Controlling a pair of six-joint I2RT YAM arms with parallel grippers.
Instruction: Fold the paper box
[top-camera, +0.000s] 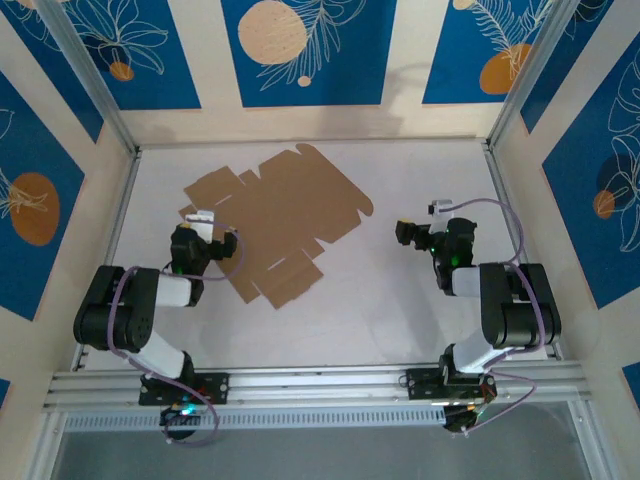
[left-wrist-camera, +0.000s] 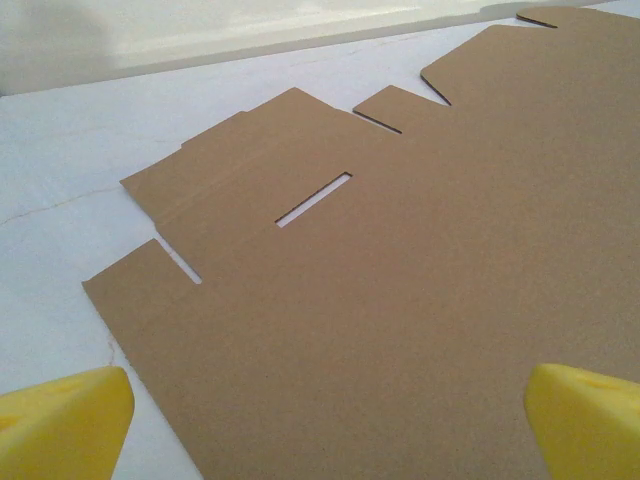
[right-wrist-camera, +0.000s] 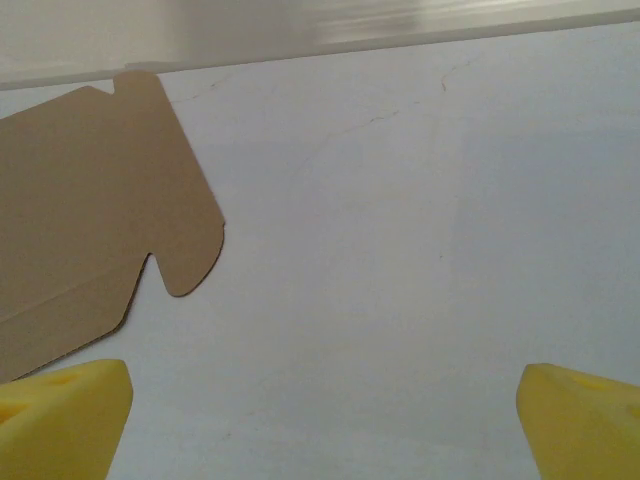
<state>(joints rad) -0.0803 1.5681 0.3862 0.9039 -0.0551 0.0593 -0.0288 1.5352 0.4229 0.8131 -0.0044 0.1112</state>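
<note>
**Paper box (top-camera: 280, 215), 1 item.** One flat die-cut sheet of plain brown cardboard, unfolded and unmarked. It lies flat on the counter (top-camera: 400, 320) left of centre, skewed to the counter's edges.
- In the left wrist view the sheet (left-wrist-camera: 420, 300) shows one long narrow slot (left-wrist-camera: 313, 200) and one short slit (left-wrist-camera: 178, 260) cut in from its edge.
- In the right wrist view the sheet (right-wrist-camera: 90, 220) ends in one rounded tab (right-wrist-camera: 190, 270) with a small notch beside it.

**Counter, 1 item.** White surface, with an aluminium rail (top-camera: 320, 385) along its near edge.

**Arms, 2 items.** Both are mounted on the rail, one on each side.

**Left end effector (top-camera: 205, 222), 1 item.**
- It sits at the sheet's near-left corner.
- Its two yellow fingertips (left-wrist-camera: 70, 415) stand spread wide apart, at the lower corners of the wrist view.
- The cardboard lies between and ahead of the fingertips.
- Nothing is gripped.
- Neither fingertip touches the sheet.

**Right end effector (top-camera: 410, 235), 1 item.**
- It is over bare counter, to the right of the sheet and apart from it, pointing towards the back wall.
- Its two yellow fingertips (right-wrist-camera: 65, 410) are likewise spread wide apart.
- Nothing is held.
- Only white surface lies between the fingertips.
</note>
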